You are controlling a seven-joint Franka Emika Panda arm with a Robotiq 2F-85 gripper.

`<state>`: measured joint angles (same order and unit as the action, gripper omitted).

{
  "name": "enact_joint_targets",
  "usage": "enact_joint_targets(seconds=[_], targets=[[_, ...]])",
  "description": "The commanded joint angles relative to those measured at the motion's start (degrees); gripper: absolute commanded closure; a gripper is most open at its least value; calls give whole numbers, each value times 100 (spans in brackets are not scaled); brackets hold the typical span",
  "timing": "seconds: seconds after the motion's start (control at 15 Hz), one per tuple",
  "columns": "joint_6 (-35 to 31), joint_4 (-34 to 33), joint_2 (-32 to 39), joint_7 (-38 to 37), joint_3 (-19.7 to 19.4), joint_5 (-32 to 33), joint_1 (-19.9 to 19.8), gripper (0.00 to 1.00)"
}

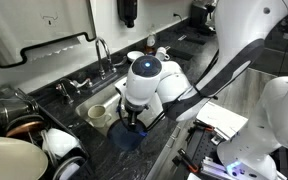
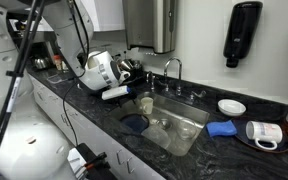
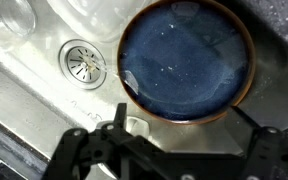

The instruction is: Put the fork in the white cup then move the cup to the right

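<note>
Fork pickup is pending: the gripper [image 3: 169, 150], fingers wide and empty, is held over the blue dish [image 3: 184, 60], with the white cup [image 1: 98, 113] at ten o'clock; the unseen fork must be located.

dark blue dish [image 3: 184, 60], cream cup [image 1: 98, 113]

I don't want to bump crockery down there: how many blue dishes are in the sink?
1. The blue dish lies on the sink floor beside the drain, under the open fingers. The arm hides part of the basin, so more may be hidden.
</note>
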<state>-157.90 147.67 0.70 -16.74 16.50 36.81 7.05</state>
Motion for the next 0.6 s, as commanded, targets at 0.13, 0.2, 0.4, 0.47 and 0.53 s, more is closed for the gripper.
enact_joint_targets(seconds=[0.13, 0.2, 0.4, 0.47, 0.53], targets=[[-110, -372, 726, -908, -63, 935, 23, 0], [-162, -438, 856, -1066, -84, 1081, 26, 0], [-576, -646, 1264, -1684, -231, 1466, 3, 0], [-655, -715, 1405, -1811, -289, 1532, -3, 0], [-756, -767, 1530, -1950, -380, 1633, -11, 0]])
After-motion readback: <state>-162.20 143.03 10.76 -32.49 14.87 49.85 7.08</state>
